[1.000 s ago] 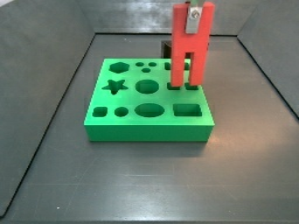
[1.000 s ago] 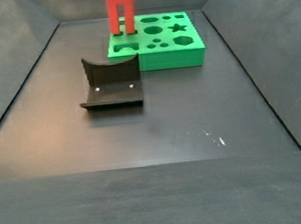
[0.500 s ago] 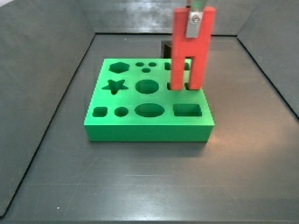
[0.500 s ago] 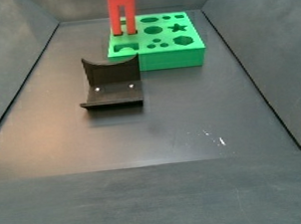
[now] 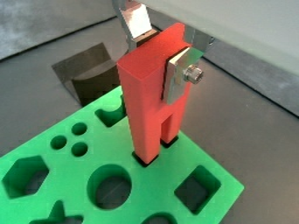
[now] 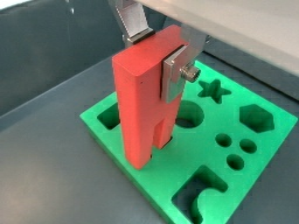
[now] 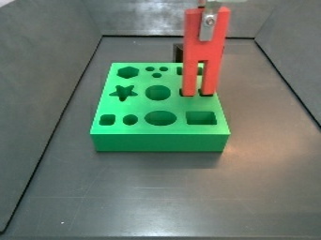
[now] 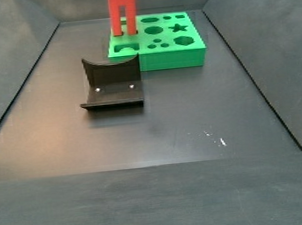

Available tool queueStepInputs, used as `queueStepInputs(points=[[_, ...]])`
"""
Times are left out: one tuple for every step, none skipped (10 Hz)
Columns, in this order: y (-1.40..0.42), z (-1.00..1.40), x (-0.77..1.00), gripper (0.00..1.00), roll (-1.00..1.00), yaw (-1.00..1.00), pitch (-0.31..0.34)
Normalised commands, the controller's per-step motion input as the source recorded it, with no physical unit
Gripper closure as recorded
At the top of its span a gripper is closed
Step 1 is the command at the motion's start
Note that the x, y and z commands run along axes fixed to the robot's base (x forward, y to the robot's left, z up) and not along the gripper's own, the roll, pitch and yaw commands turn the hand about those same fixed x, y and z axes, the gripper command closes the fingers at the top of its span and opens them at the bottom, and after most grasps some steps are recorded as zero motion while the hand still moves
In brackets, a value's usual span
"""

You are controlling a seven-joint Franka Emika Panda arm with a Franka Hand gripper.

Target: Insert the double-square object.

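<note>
The double-square object [image 5: 149, 96] is a tall red bar with a slotted lower end. It stands upright on the green block [image 5: 158, 197] with shaped holes. My gripper [image 5: 158, 48] is shut on its top end, one silver finger [image 5: 181, 74] on each flat side. The same grip shows in a wrist view [image 6: 158, 48] over the bar [image 6: 142, 105] and block [image 6: 140, 179]. In a side view the bar [image 7: 205, 56] rises from the block's [image 7: 163, 139] far right part. Its two legs meet the block's top; how deep they sit is hidden.
The dark fixture [image 8: 111, 83] stands on the floor beside the green block [image 8: 162, 58], also in a wrist view [image 5: 87, 74]. Grey walls enclose the dark floor [image 8: 158, 154].
</note>
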Motion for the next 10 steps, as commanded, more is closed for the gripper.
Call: queueStepInputs(points=[[-0.02, -0.22, 0.20, 1.00, 0.23, -0.11, 0.063], [-0.06, -0.36, 0.00, 1.00, 0.08, -0.14, 0.000], [0.00, -0.25, -0.21, 1.00, 0.00, -0.04, 0.000], [0.01, -0.19, -0.37, 1.00, 0.00, 0.00, 0.000], [0.00, -0.14, -0.34, 1.00, 0.00, -0.01, 0.000], [0.00, -0.15, -0.26, 1.00, 0.00, 0.00, 0.000], [-0.03, -0.23, 0.03, 1.00, -0.01, 0.00, 0.000], [-0.12, -0.32, 0.29, 1.00, 0.00, -0.03, 0.000], [-0.16, -0.36, 0.45, 1.00, 0.05, -0.04, 0.000], [-0.12, -0.38, 0.46, 1.00, 0.03, -0.03, 0.000]])
